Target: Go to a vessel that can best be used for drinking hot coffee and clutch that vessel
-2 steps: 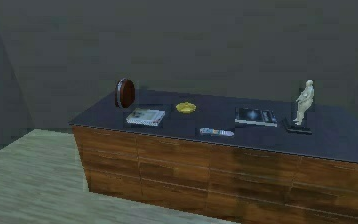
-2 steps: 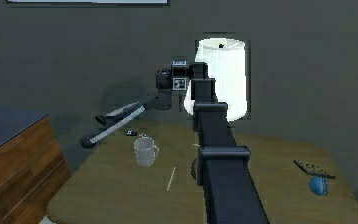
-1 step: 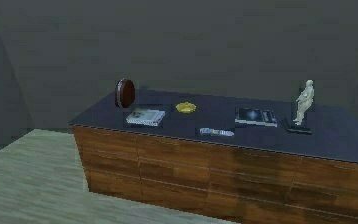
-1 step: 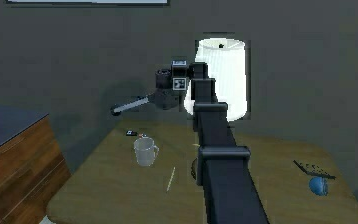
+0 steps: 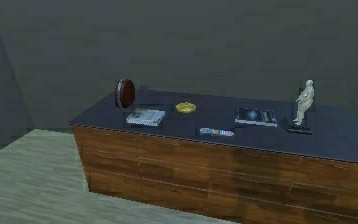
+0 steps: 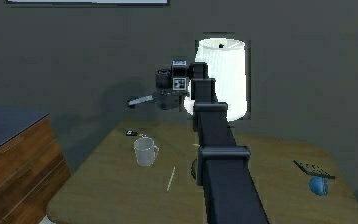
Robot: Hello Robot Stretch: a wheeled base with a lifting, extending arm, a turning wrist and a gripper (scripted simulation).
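Arm side view: a clear, glassy mug, a cylinder with a side handle, stood upright on a rectangular wooden table, at about 10 o'clock on the tabletop. The gripper hung toward 12 o'clock from the mug. Its thin fingers were set against bare grey wall and held nothing; the grip state could not be told. Its dark boxy body carried white squares with black marks. The arm, a dark square bar, ran up from 6 o'clock.

A small dark thing lay near the mug at its 11 o'clock. A thin pale stick lay at the mug's 4 o'clock. A smooth white cylinder, lampshade-like, stood at the table's 12 o'clock, partly behind the arm. At the table's 3 o'clock a rounded blue thing sat just beside a flat dark thing.

Forward view: a long dresser had grained brown wooden drawer fronts and a smooth dark top. On the top:
- 9 o'clock: a round dark-red disc, standing on edge.
- 8 o'clock: a flat pale book.
- Middle: a shallow yellow dish.
- 6 o'clock: a slim pale bar.
- 4 o'clock: a dark book.
- 3 o'clock: a pale upright statue.

Cover print was too small to read. The floor was pale planks.
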